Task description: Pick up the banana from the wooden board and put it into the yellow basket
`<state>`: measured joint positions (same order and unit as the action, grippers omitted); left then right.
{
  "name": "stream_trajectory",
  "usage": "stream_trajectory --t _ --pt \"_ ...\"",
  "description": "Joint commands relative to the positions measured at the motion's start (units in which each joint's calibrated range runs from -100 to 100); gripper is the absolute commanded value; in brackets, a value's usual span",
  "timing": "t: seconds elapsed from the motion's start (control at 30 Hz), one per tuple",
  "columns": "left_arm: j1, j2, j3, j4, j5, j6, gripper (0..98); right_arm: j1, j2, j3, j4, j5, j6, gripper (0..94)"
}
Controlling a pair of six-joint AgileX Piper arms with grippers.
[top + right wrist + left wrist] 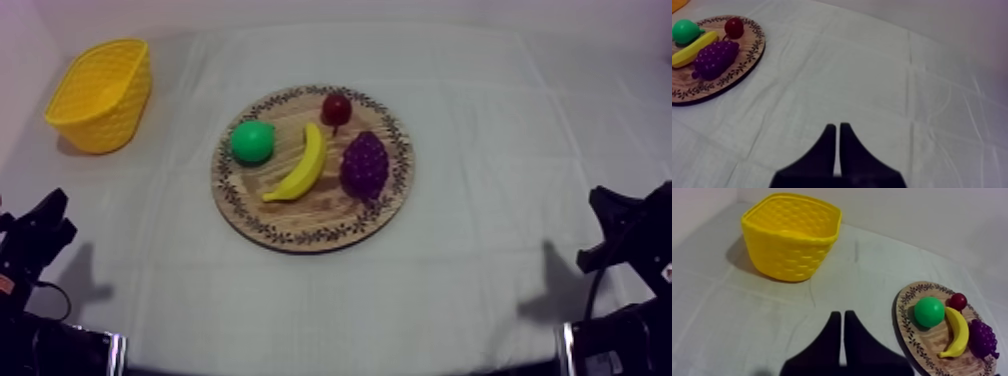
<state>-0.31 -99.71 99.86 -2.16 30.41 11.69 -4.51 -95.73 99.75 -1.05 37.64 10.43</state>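
Inspected before first move: left jaws and right jaws each pressed together, empty, raised above bench at its left and right sides.
Located banana (300, 165) on wooden board (310, 215) mid-bench, close between pear (252, 141) and grapes (364, 165); yellow basket (118, 115) at far left corner. Risks judged: knocking a neighbour on descent for want of room; pinching curved skin off-centre and dropping it; clipping basket rim.

Left gripper (839, 314) here: two matt black fingers, broad at the base, tapering to blunt tips. Right gripper (835, 125) is its twin. From above, left arm (35, 240) and right arm (625, 230) are black and angular, possibly with silver trim at the base.
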Motion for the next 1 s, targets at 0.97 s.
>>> stream_trajectory --t 0.97 --pt "2.46 -0.16 -7.71 -0.36 3.13 -4.33 0.3 -0.01 -0.03 0.02 0.0 0.03 -0.01 0.4"
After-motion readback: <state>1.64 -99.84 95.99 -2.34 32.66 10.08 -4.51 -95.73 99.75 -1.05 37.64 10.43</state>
